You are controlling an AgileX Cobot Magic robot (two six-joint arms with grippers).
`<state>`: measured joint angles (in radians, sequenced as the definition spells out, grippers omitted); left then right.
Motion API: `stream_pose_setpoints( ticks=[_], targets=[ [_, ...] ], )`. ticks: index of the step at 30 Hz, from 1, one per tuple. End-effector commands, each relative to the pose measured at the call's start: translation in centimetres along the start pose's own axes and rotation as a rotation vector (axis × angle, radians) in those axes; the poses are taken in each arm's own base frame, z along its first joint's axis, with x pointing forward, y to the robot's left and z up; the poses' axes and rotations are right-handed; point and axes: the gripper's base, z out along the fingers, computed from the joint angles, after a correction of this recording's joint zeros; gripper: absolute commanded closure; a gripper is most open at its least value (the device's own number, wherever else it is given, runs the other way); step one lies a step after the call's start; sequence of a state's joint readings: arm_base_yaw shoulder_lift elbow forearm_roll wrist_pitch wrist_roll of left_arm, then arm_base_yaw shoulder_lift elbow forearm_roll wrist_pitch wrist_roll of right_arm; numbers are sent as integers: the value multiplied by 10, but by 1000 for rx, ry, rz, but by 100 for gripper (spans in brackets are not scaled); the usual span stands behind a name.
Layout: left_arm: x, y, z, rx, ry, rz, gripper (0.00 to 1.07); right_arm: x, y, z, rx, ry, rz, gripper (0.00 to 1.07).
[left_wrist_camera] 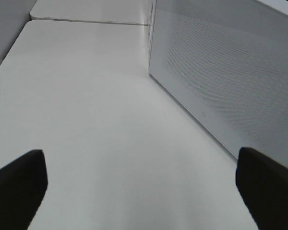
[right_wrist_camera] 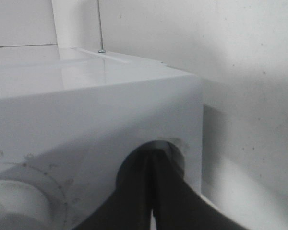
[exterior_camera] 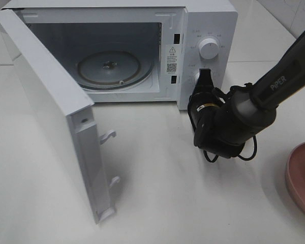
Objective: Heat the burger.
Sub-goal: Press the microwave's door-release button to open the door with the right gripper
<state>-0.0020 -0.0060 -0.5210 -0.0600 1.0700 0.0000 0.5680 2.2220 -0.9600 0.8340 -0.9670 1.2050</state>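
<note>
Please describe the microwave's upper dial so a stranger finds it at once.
Start at the white box-shaped microwave oven with its door open. On its control panel, right of the cavity, sits a round white dial. It is the upper one, fully visible; the black right gripper hides most of the lower dial.

Black arm (exterior_camera: 290, 66), white PiPER lettering (exterior_camera: 280, 83), grey joint (exterior_camera: 244, 108), looped cable (exterior_camera: 246, 154), dark right tool (exterior_camera: 205, 76)

High overview, wrist close-ups, shared microwave (exterior_camera: 213, 25)

The right arm (exterior_camera: 287, 76) reads "PiPER"; the microwave (exterior_camera: 213, 20) bears a sticker (exterior_camera: 172, 59) with warning triangle and QR code.
</note>
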Motion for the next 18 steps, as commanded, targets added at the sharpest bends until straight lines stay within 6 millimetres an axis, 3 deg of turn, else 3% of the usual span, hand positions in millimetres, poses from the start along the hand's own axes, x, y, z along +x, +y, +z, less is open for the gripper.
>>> stream_pose_setpoints(
  ticks=[1,8,18],
  targets=[
    [2,-1,-2,5,-12,-4,7,-2,49,2,-313,5,-4,107],
    [2,-1,-2,5,-12,-4,7,5,41,-8,-229,55,6,107],
    [2,-1,-2,5,-12,-4,7,0,27,-24,-81,102,-28,107]
  ],
)
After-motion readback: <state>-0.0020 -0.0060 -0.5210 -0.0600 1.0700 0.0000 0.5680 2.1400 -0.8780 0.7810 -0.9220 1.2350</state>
